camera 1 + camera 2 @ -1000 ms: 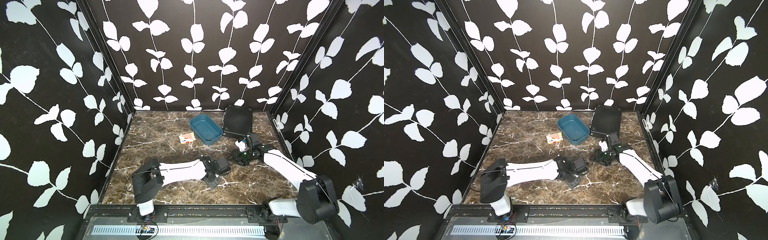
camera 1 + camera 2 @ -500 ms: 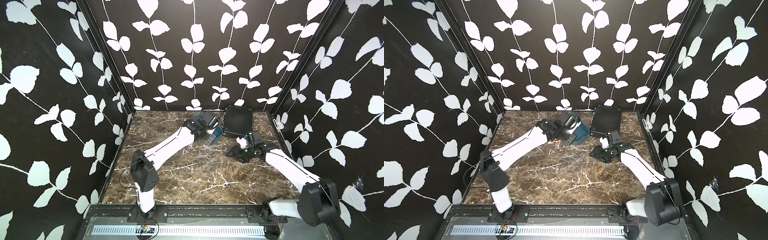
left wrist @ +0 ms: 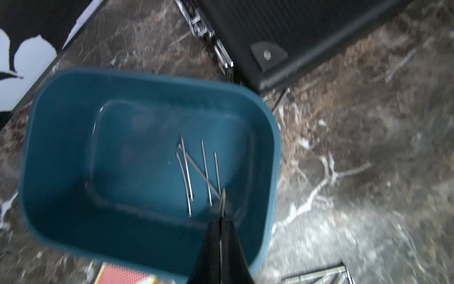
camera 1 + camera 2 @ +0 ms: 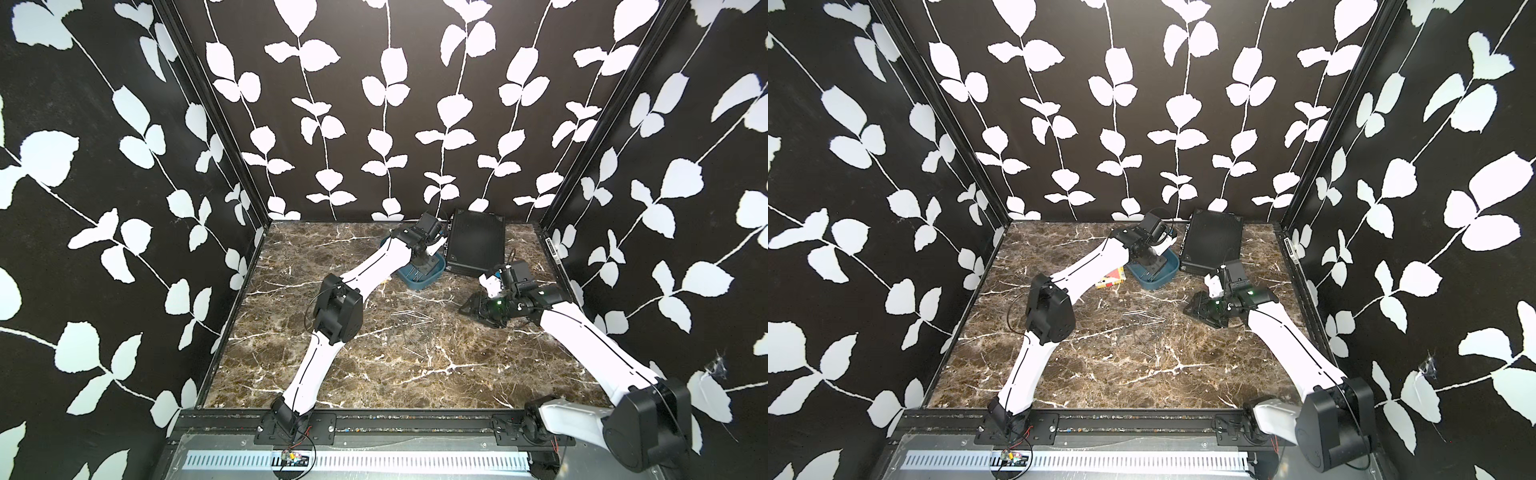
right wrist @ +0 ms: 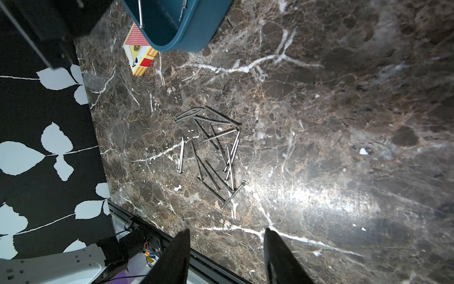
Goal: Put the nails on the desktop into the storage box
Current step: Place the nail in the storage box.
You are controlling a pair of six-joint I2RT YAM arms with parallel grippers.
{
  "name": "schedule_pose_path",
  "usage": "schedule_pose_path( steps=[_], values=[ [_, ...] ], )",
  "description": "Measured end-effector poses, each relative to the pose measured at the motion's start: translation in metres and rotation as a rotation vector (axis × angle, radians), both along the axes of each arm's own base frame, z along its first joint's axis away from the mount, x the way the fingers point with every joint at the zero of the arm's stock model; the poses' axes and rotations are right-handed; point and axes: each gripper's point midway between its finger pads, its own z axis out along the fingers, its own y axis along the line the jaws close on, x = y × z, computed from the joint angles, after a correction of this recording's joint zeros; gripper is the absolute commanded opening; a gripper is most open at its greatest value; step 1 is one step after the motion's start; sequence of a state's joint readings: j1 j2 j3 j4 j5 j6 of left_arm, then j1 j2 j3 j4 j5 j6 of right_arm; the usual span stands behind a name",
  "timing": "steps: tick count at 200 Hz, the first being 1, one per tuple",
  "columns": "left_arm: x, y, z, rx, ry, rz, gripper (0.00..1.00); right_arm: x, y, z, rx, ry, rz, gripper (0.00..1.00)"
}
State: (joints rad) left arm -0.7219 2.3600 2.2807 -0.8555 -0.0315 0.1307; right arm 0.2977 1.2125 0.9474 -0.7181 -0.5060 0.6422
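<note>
I'm working over the marble tabletop [image 4: 374,374], with the teal storage box [image 3: 61,147] sitting toward its far edge and my left gripper [image 3: 222,222] hanging over it, pinched fully shut on one nail [image 3: 223,199] while a few more are lying on the box floor. My right gripper [image 5: 227,232] is waiting part-open and empty near the loose heap of nails [image 5: 213,152] lying mid-tabletop, well apart from the box. They're looking light, stiff and slick, so I'm judging a mid-shaft pinch on an outlying one safest.
</note>
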Motion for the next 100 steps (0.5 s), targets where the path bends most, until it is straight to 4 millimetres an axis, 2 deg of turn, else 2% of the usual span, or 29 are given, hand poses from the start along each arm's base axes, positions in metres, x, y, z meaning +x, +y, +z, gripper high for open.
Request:
schedule_pose_path(
  steps=[45, 100],
  values=[
    [0.019, -0.017, -0.012, -0.072, 0.002, -0.005, 0.0, -0.014, -0.009, -0.002, -0.046, 0.027, 0.004, 0.51],
    [0.011, -0.02, -0.053, -0.057, 0.084, -0.013, 0.0, -0.017, -0.013, 0.001, -0.075, 0.024, 0.025, 0.51]
  ],
)
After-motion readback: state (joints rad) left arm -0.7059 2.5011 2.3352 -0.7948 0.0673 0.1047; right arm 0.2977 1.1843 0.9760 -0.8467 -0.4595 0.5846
